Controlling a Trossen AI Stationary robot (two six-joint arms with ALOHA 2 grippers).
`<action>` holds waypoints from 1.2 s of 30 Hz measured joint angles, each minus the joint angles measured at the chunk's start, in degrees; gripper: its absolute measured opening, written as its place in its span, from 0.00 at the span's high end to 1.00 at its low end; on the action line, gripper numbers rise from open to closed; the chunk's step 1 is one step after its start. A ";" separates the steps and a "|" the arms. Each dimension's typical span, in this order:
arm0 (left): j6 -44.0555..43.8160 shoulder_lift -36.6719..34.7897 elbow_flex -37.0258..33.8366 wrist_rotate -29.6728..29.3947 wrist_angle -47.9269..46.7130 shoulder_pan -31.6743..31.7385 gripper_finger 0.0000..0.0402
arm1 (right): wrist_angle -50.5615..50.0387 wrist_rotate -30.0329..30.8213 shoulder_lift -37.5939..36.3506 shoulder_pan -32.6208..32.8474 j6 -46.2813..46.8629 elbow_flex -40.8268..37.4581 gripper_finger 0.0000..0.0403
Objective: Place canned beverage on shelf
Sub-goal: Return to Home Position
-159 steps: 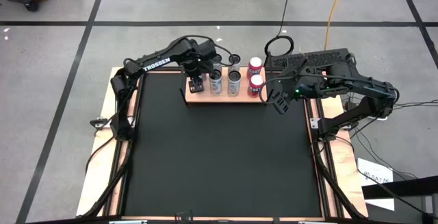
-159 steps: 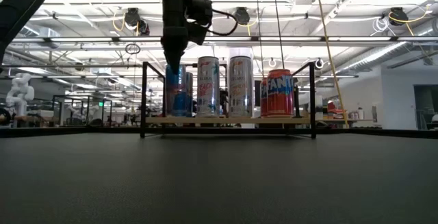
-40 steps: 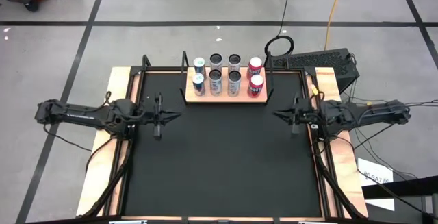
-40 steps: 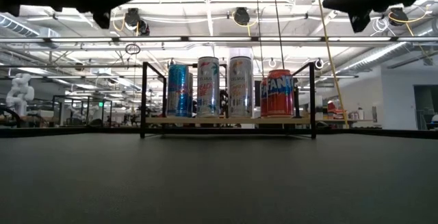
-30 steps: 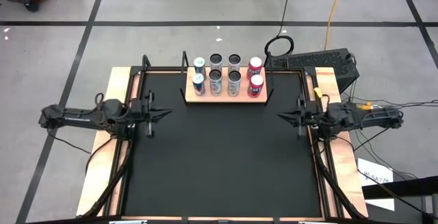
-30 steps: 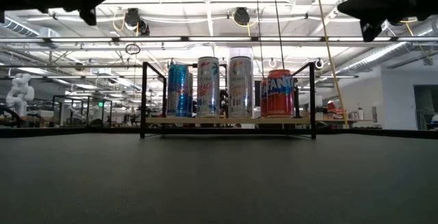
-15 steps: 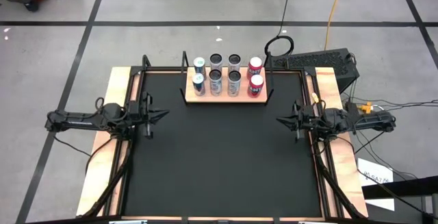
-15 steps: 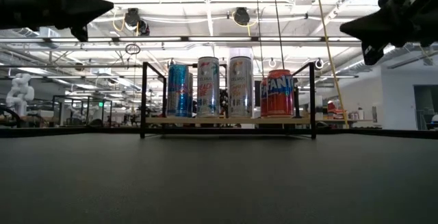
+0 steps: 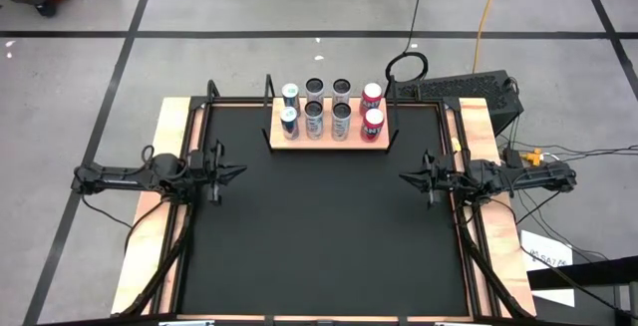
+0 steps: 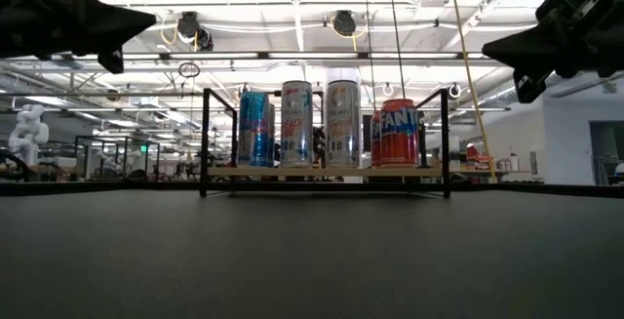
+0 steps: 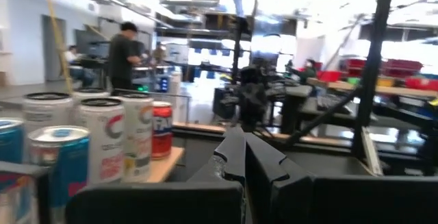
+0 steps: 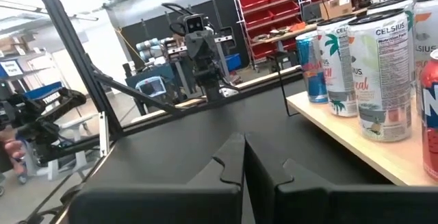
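Note:
Several beverage cans stand upright in two rows on the shelf, a light-wood board with black end rails at the table's far middle. They are blue, white and red, and also show in the low view. My left gripper hovers shut at the mat's left edge, pointing toward the right. My right gripper hovers shut at the mat's right edge, pointing left. Neither has anything between its fingers.
The black mat stretches bare between the two grippers and toward the near edge. Wooden table borders flank it. A black case and cables lie behind the far right corner. A person stands in the room beyond.
Both arms have folded lower at their sides of the table. Each gripper has sunk a little above the mat edge and stayed shut. The cans and shelf have not moved.

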 joint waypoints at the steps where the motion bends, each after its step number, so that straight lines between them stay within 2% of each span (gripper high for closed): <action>1: -0.02 0.00 0.00 0.66 -0.37 0.00 1.00 | -0.03 0.01 -0.02 -0.01 -0.18 -0.01 1.00; 9: 0.35 -0.18 -0.02 1.07 -4.17 0.00 1.00 | -0.78 -0.17 -0.02 0.01 -1.60 -0.49 1.00; 14: 0.86 -3.67 -0.04 1.02 -6.44 0.00 1.00 | 0.20 -1.07 -0.83 0.01 -2.13 -1.18 1.00; 26: 1.83 -3.65 -0.03 1.16 -7.81 0.00 1.00 | -0.39 -1.05 -1.09 0.01 -3.24 -0.90 1.00; 36: 1.53 -3.44 -0.07 1.09 -13.43 0.00 1.00 | -0.52 -1.31 -1.03 0.01 -3.15 -0.90 1.00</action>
